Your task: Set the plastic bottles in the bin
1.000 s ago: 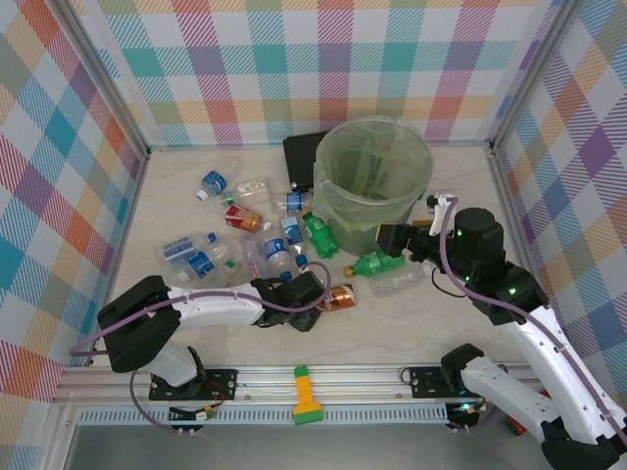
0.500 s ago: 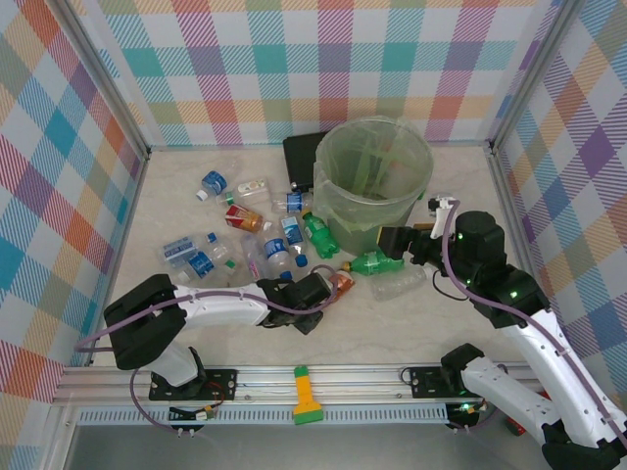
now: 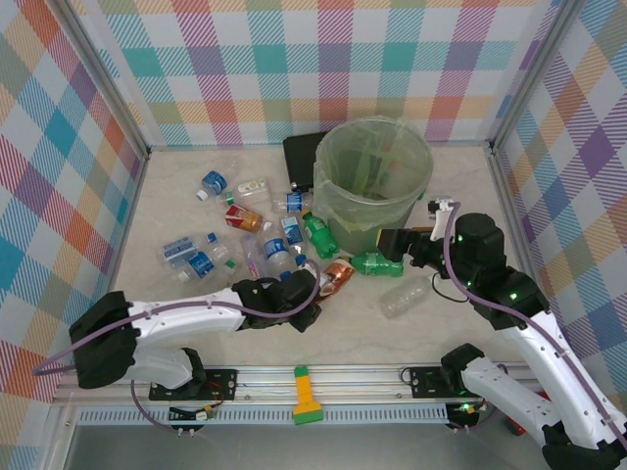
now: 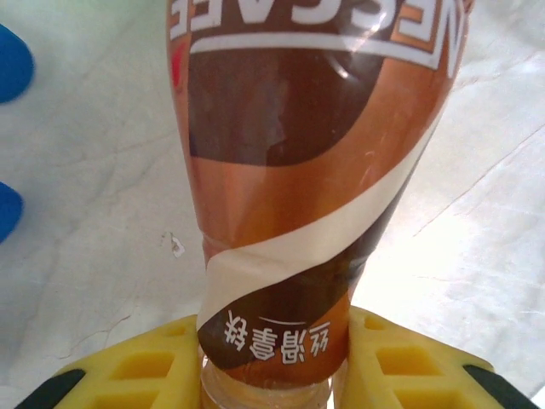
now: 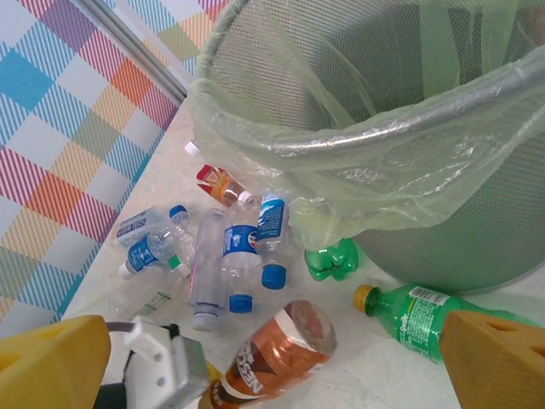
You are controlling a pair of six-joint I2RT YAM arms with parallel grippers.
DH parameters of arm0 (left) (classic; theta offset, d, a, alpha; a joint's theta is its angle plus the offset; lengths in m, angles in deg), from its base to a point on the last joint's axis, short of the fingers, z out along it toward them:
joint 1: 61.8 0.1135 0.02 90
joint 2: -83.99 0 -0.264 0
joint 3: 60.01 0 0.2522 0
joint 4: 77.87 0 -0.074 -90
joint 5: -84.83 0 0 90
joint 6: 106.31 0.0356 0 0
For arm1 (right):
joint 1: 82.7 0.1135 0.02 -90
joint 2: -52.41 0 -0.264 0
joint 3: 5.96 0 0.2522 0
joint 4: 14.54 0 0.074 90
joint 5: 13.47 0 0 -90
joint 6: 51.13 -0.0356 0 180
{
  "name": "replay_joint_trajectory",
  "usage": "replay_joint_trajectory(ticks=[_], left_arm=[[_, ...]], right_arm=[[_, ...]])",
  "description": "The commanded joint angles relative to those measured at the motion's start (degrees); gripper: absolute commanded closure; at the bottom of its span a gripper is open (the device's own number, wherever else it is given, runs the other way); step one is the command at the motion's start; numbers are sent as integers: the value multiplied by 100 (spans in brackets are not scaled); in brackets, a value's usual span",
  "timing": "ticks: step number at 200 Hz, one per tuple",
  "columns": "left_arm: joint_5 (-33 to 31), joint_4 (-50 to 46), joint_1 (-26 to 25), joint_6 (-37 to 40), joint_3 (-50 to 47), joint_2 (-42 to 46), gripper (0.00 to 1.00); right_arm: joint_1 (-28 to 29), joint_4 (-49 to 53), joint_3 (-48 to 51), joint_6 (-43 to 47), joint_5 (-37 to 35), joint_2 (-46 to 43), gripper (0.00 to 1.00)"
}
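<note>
The left gripper [image 4: 271,375] is closed tightly on the neck of the copper-brown bottle [image 4: 315,170], near the bin [image 3: 377,211] on its near left side, while the right gripper [image 3: 392,239] stands fully open, holding nothing, high above 1 green bottle [image 3: 375,264] at the bin's foot.

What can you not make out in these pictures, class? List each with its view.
- Copper-brown bottle: its cap, left wrist view, cut off by the bottom edge at the left hand.
- Bin: its floor, right wrist view, hidden behind its near wall.
- Black flat object: mostly hidden behind the bin, top view.
- Clear bottles: labels too small to read, top view.
</note>
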Motion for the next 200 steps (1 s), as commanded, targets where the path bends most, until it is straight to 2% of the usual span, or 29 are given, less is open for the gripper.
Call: replay_joint_trajectory(ticks=[1,85,152,200], left_arm=[[-205,-350,-52,-155,-29,389,72],[-524,-583,-56,-328,148,1789,72],[-597,-674,-52,-299,304,2019,72],[-590,-561,-56,-234,563,2305,72]], right_arm=[[32,-136,116,-201,139,-23,1],[34,-392,289,-478,621,89,1],[32,-479,381,-487,588,109,1],[31,-617,-46,-488,1497,416,1]])
